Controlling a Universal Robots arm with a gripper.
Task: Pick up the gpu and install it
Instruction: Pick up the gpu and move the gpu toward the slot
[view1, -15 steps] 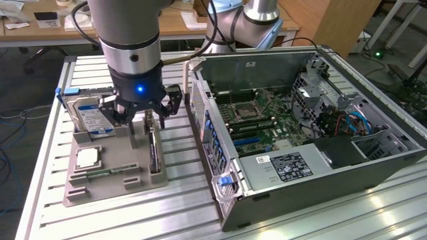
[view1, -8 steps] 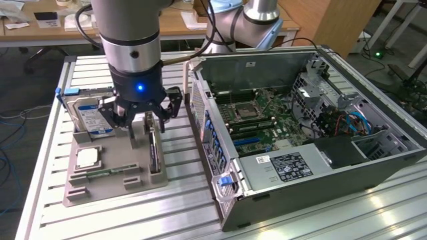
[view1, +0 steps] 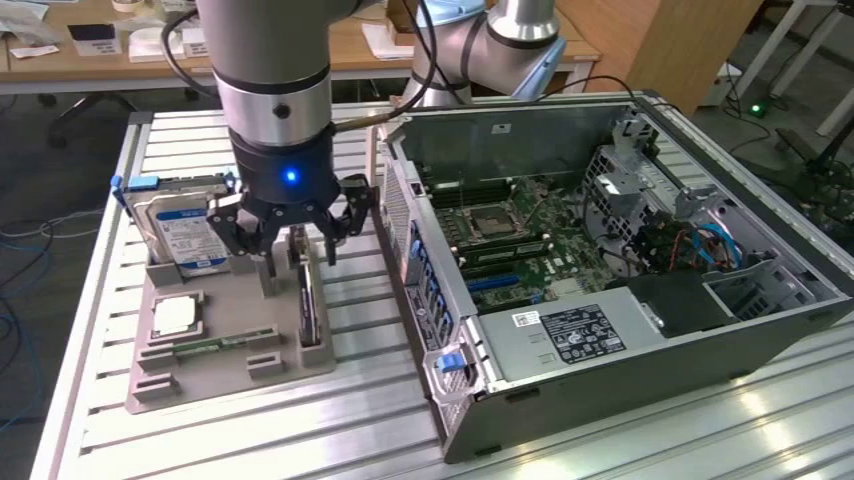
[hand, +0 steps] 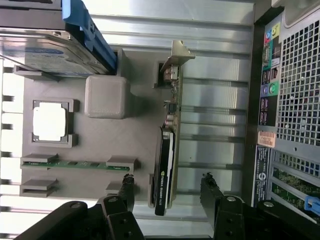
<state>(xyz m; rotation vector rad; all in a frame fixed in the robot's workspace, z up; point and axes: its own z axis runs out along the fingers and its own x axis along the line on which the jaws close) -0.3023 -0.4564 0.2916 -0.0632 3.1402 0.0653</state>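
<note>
The gpu (view1: 310, 305) is a thin dark card with a green board edge. It stands on its edge in a slot of the grey holder tray (view1: 227, 372). In the wrist view the gpu (hand: 165, 160) runs lengthwise, and its metal bracket is at the end far from the fingers. My gripper (view1: 296, 243) hangs just above the card's near part, open. In the wrist view the gripper (hand: 168, 181) has one black finger on each side of the card, with a gap to each, and nothing is held.
The open computer case (view1: 601, 260) lies close beside the tray on the exterior view's right, with its perforated back panel (hand: 295, 95) next to the card. The tray also holds a hard drive (view1: 180, 230), a processor chip (view1: 176, 315) and a memory stick (hand: 75, 164).
</note>
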